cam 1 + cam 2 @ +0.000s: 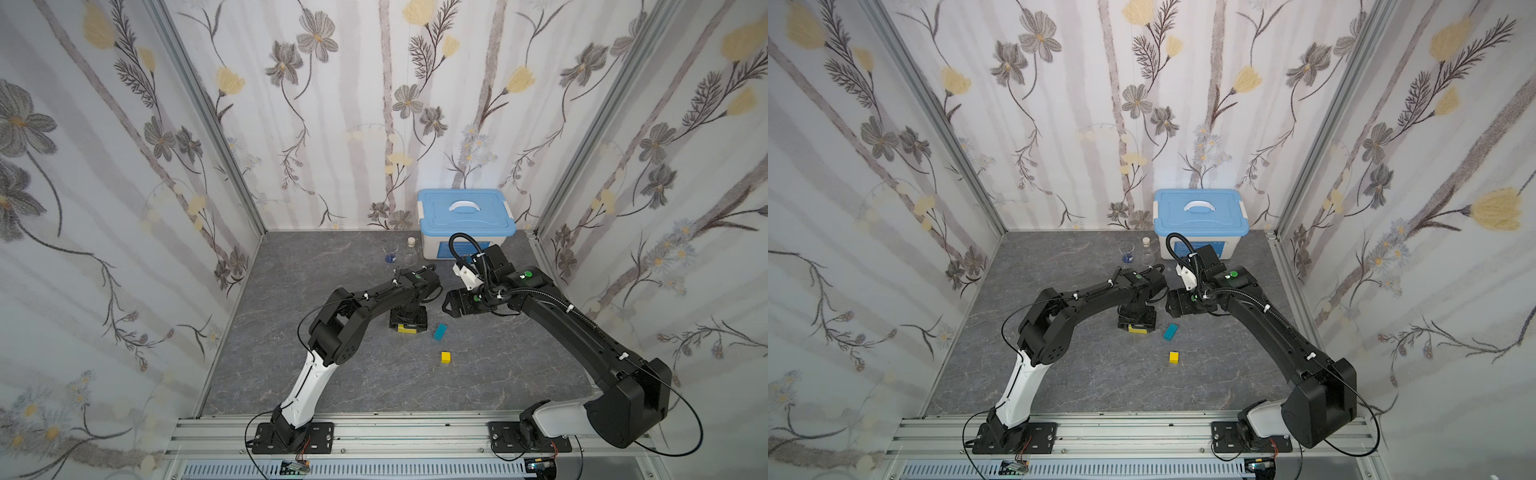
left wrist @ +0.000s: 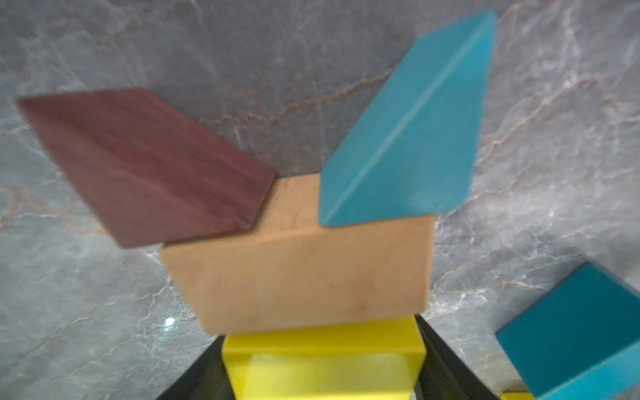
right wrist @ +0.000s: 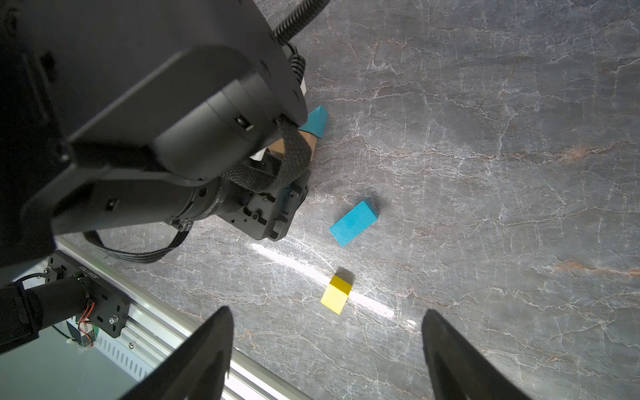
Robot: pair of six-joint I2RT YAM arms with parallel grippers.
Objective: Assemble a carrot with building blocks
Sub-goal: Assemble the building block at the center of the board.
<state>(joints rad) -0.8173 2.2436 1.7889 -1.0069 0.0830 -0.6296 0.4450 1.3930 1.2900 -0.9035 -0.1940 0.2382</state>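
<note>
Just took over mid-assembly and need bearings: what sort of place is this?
Probably a robot test cell: flower-printed walls on aluminium frame posts, a grey marble-patterned tabletop, an aluminium mounting rail in front.

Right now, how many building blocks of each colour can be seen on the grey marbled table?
Teal: 2 (teal triangle block, teal bar block)
Yellow: 2 (yellow bar block, small yellow cube)
Maroon: 1 (maroon triangle block)
Tan: 1 (tan bar block)
Total: 6

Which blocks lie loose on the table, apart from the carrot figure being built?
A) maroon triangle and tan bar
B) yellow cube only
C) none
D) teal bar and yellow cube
D: the teal bar and the yellow cube each lie on their own, away from the tan bar and yellow bar of the figure.
</note>
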